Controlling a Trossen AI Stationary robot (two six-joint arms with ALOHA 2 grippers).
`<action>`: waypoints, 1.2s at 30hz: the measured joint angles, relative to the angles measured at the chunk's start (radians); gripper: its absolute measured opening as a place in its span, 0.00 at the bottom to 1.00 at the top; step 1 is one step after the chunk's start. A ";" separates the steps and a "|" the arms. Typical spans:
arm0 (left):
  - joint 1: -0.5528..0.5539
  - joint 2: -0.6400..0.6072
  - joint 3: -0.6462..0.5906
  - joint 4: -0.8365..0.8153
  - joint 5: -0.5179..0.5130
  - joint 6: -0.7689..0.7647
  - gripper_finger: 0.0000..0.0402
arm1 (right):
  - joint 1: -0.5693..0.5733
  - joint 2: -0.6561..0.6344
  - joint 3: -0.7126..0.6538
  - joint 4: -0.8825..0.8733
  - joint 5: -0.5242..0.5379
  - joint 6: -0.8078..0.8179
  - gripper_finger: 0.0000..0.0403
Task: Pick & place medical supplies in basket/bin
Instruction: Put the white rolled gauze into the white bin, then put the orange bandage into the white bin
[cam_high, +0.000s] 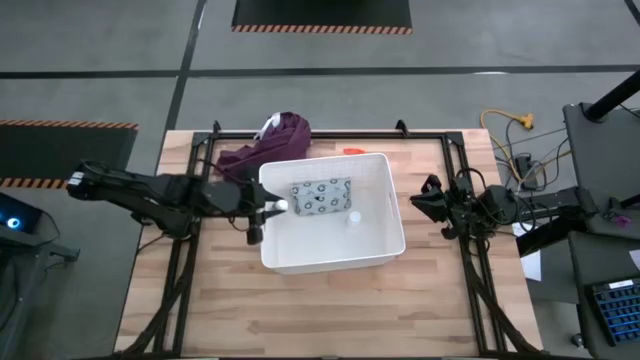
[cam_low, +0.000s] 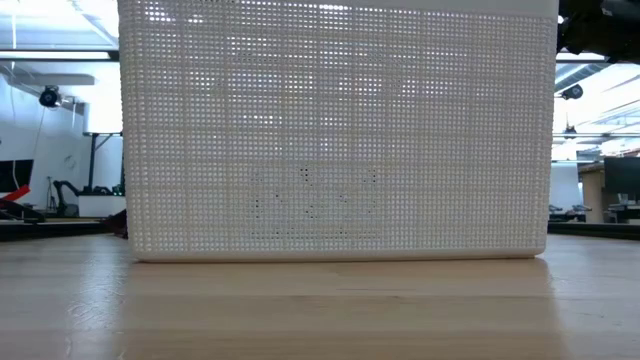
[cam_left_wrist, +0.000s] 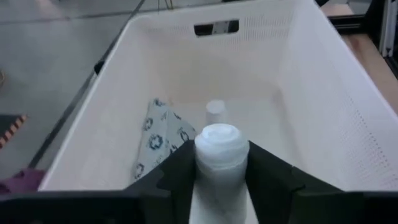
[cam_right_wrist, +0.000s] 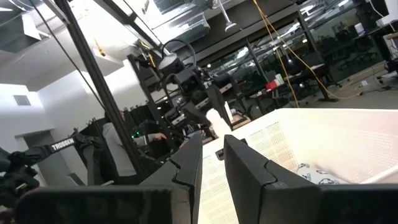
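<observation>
**Left gripper clamps the white oblong piece over the tub's rim**

Left gripper (cam_left_wrist: 219, 180) is where you should look first: its two dark, angular fingers are pressed against the sides of the white oblong piece (cam_left_wrist: 221, 148), a smooth rounded cylinder with a ridged top, and hold it just inside the tub's left wall.

From there, take the things by size. Your wooden slat table (cam_high: 300, 310) carries the white tub (cam_high: 385, 240), a rectangular plastic bin with rounded corners, tall walls of fine perforated mesh and a slot handle cut into the far end wall. In the low view its mesh wall fills nearly the whole width.

Behind the tub's far-left corner lies the purple cloth (cam_high: 270, 140), soft and crumpled, touching the rim.

Inside the tub, the grey-green packet (cam_high: 320, 197) lies flat on the floor, a thin rectangle printed with dark dots. Near it, toward the right wall, stands the tiny white bottle (cam_high: 354, 216), round and upright.

A sliver of the orange tube (cam_high: 352, 150) shows on the table just beyond the tub's far wall.

Your right gripper (cam_high: 425, 205) waits beside the tub's right wall, its fingers drawn close with a narrow gap and nothing between them.
</observation>
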 joint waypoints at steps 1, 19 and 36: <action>0.000 0.003 -0.004 0.000 0.001 -0.013 0.31 | 0.000 0.000 0.000 0.000 0.000 0.000 0.15; 0.108 -0.145 -0.080 0.222 0.037 -0.008 0.50 | 0.000 0.000 0.000 0.043 0.000 0.000 0.15; 0.308 -0.492 -0.516 0.644 0.202 -0.008 0.37 | 0.000 0.006 0.093 0.076 0.139 -0.376 0.15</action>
